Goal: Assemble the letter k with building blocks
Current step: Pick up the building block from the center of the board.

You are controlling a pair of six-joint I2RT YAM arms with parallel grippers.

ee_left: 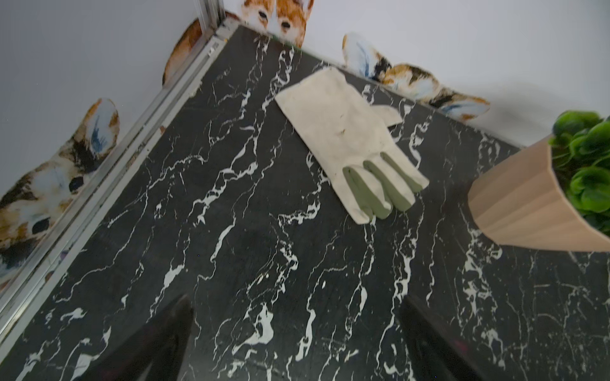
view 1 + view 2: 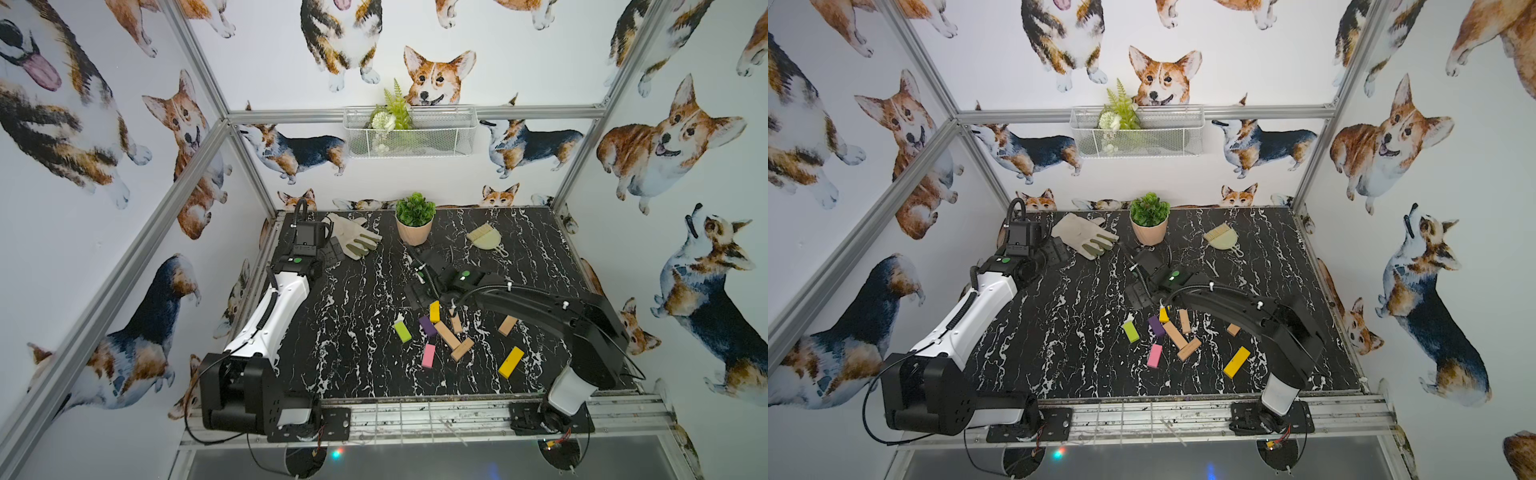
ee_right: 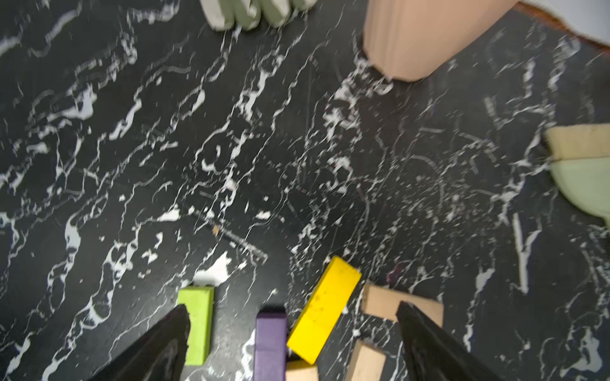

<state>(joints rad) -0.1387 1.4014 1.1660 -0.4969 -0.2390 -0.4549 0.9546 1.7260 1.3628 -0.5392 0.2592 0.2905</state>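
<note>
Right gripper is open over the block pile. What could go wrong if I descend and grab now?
The right gripper straddles the purple block and the yellow block, which seem to touch: closing may catch both or skew them. One fingertip overlaps a tan block and could land on it.

The table [image 2: 345, 365] is black with white veins. Solid colours: lime block [image 2: 402, 331], purple block [image 2: 427, 326], pink block [image 2: 428, 355], yellow block [image 2: 511, 362], tan block [image 2: 447, 335].

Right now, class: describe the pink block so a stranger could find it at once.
On the black marble table, find the scattered building blocks by the right arm. On the scatter's near side, just in front of the purple block, lies the pink block: the only pink one.
</note>
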